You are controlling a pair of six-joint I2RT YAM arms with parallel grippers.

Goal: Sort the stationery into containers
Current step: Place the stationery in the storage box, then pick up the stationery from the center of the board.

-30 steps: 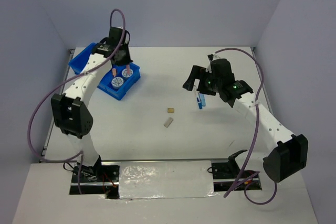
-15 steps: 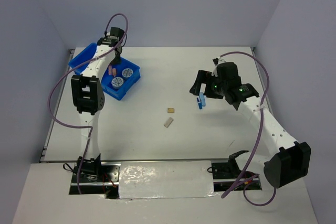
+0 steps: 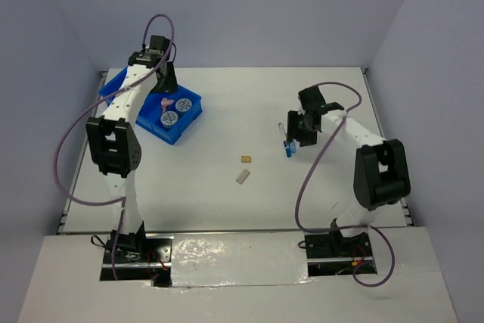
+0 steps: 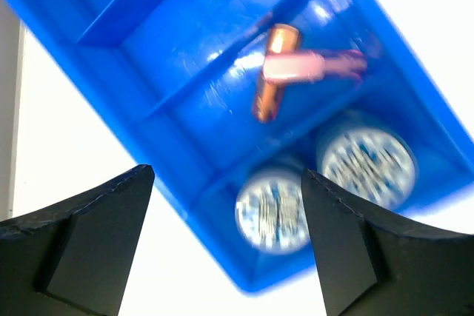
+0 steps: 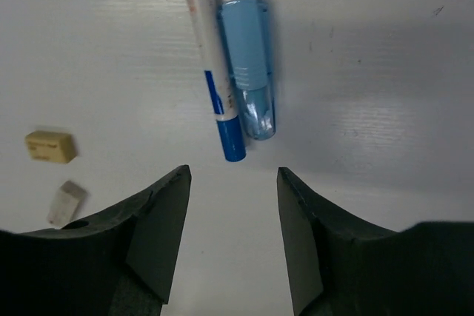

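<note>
Right gripper point(image 5: 232, 183) is spread wide with nothing in it, hanging over the white-and-blue pen point(image 5: 209, 57), which lies on the table point(image 5: 385, 146) at its 12 o'clock. Trouble is a light blue capped piece point(image 5: 249, 64) touching the pen's 3 o'clock side. Closing there probably pinches both or rolls the pen away. Left gripper point(image 4: 226, 183), also wide and empty, hovers over the blue tray point(image 4: 178, 138), which holds the sticks point(image 4: 268, 90) and discs point(image 4: 274, 209).
</note>
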